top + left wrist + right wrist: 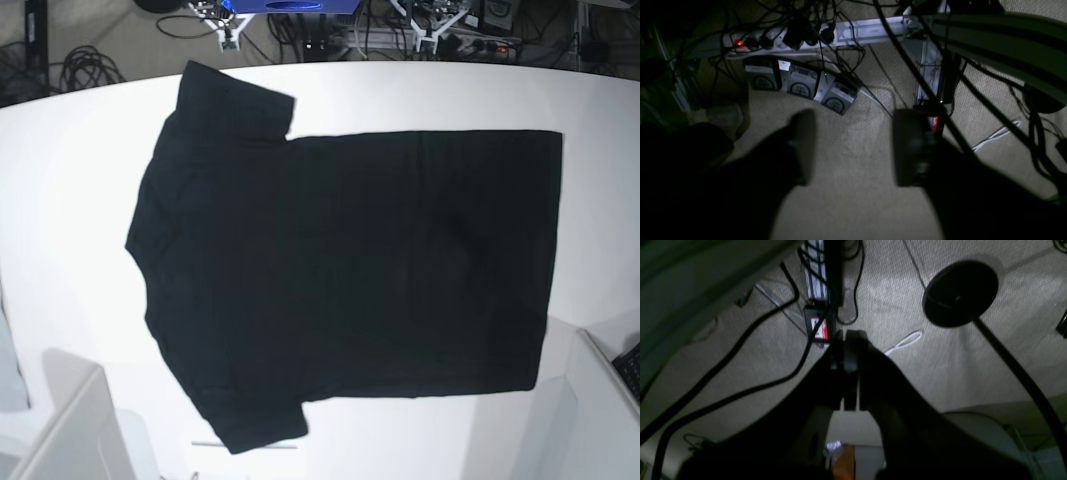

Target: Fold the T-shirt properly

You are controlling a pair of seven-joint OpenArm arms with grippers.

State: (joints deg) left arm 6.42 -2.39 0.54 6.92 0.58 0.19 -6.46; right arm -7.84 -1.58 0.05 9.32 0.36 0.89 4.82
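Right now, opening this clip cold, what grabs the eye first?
The black T-shirt dominates the base view, spread flat and unfolded across the white table, collar end toward the left. Neither arm is over it: both wrist cameras look down at carpet and cables, the left gripper open, the right gripper shut on nothing. A power strip glows red under the table.

The T-shirt (345,270) lies spread flat on the table (70,170); both tools hang off the table, above the floor (853,186).
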